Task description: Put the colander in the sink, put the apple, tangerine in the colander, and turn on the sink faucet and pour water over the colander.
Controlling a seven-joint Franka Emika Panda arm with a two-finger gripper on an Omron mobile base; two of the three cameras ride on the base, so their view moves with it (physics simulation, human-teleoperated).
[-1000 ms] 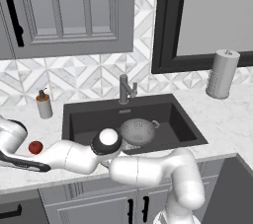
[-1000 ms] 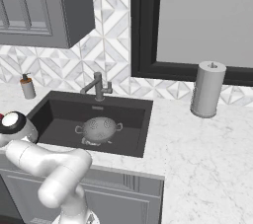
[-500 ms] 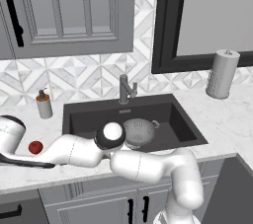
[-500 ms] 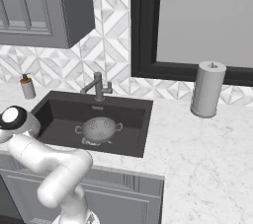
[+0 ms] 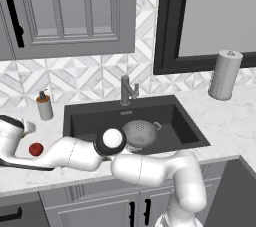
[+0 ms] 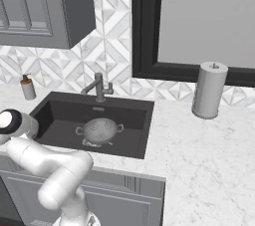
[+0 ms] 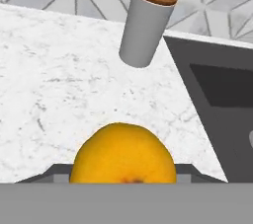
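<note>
The orange-yellow tangerine fills the bottom of the hand view, with my gripper shut on it, a dark finger showing on each side, above the marble counter left of the sink. The red apple lies on the counter at the far left, beside my hand. The grey colander stands upright in the dark sink, with nothing inside it. The sink faucet rises behind the basin; no water shows.
A soap dispenser stands on the counter left of the sink, just beyond the tangerine. A paper towel roll stands at the back right. Wall cabinets hang above the left counter.
The arm's elbow has wobbled slightly. The hand stays at the far left over the counter, and the apple and colander have not moved.
</note>
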